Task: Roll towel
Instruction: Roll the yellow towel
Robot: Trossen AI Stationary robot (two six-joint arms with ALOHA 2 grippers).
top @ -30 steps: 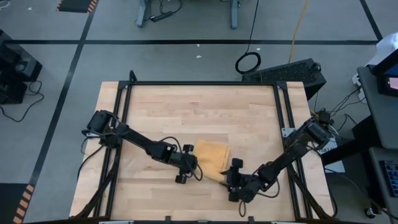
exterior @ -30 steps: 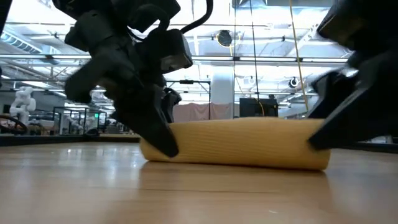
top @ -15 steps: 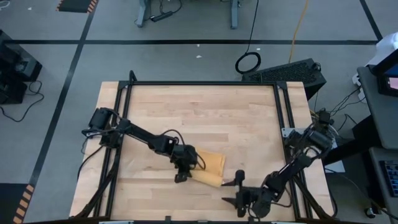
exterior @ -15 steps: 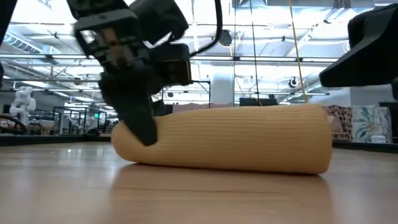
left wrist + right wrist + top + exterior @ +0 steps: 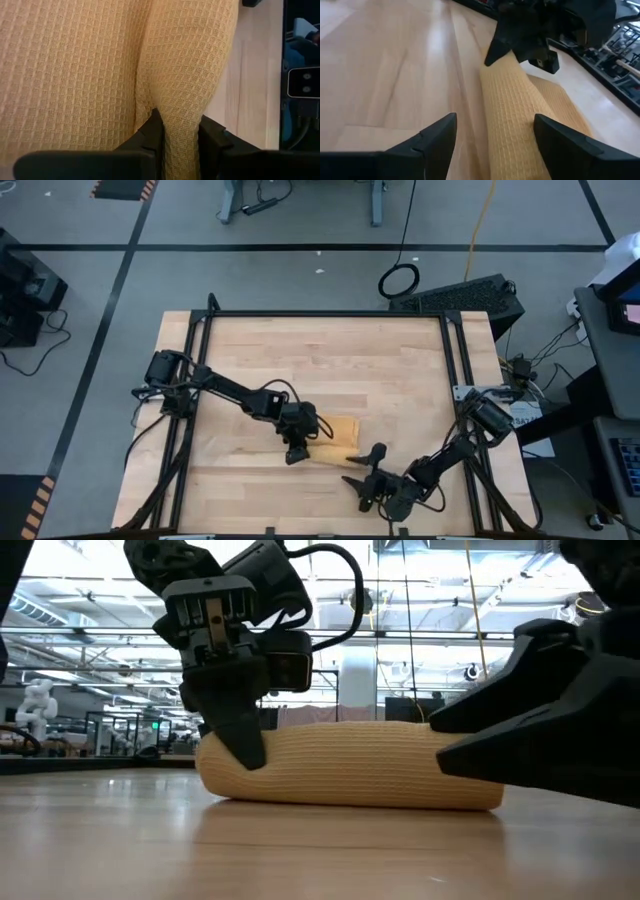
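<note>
Left gripper (image 5: 297, 448) pinches towel (image 5: 335, 434) fold to anchor the roll; right gripper (image 5: 362, 480) spread, unloaded, beside it.

Low view: mustard-yellow towel (image 5: 350, 765) lies rolled into a ribbed log on the wooden tabletop (image 5: 300, 850). Left gripper (image 5: 240, 745) comes down from above at the towel's left end, fingers clamped into the cloth there. Right gripper (image 5: 470, 735) sits at the towel's right end, dark fingers spread apart, in front of the roll. Bright room with ceiling trusses behind the towel.
</note>
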